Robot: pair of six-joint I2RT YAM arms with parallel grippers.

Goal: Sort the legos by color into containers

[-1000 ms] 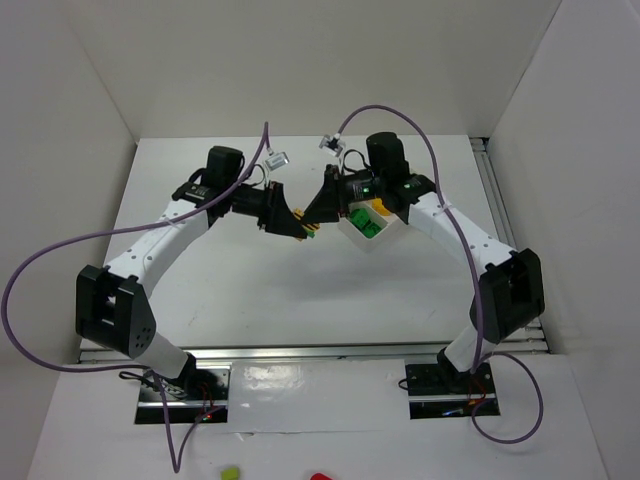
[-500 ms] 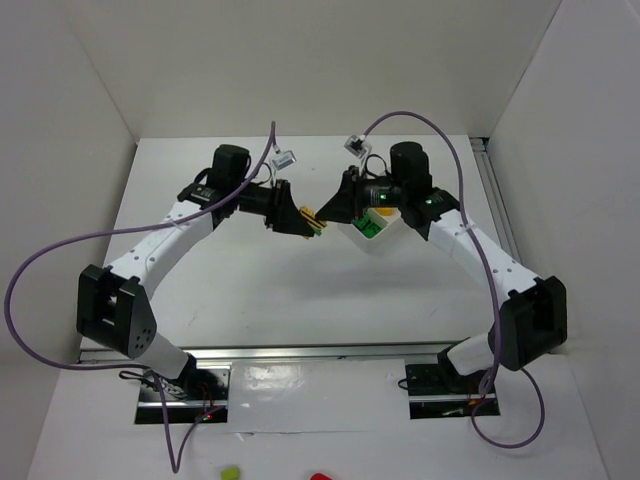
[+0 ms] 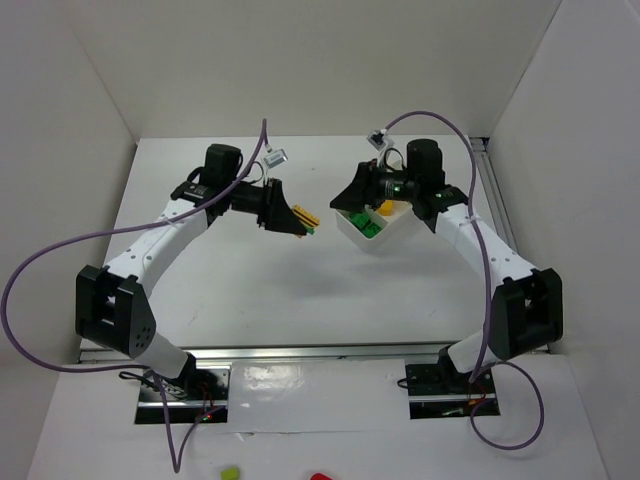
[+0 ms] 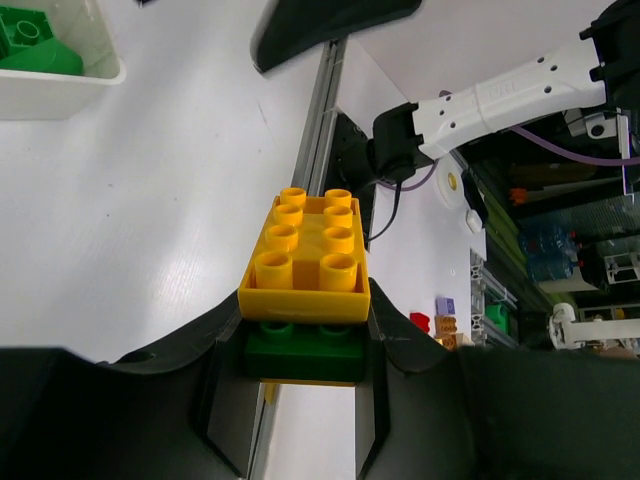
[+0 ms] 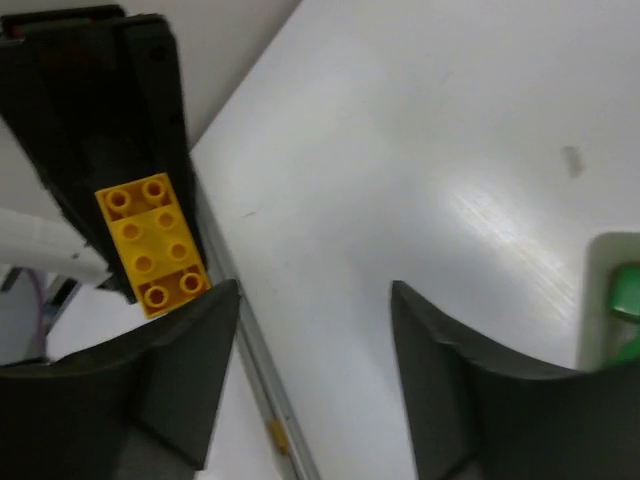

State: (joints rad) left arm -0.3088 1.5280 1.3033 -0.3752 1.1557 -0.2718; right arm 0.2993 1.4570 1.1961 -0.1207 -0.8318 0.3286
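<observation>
From above, my left claw [image 3: 298,222] is clamped on a brick stack [image 3: 310,221], held off the white table [image 3: 250,290] near its middle. My right claw [image 3: 348,197] hangs just beside the left end of the white tray [image 3: 385,243], close to the stack but apart from it. The tray holds green bricks [image 3: 368,229] in its nearer part and a yellow piece [image 3: 383,208] in the farther part. I cannot make out the wall between them.

From my left wrist, the stack is a yellow brick [image 4: 305,250] with eight studs sitting on a dark green brick [image 4: 305,352]. My fingers [image 4: 225,380] press the stack from both sides. At the top left is one corner of the tray, with a green brick inside against its wall.

From my right wrist, my fingers [image 5: 190,380] stand well apart with only bare table between them; this claw is wide and holds nothing. The yellow brick shows at the left, gripped in the other claw's black fingers. At the right edge is the tray's rim, with a bit of green inside.
</observation>
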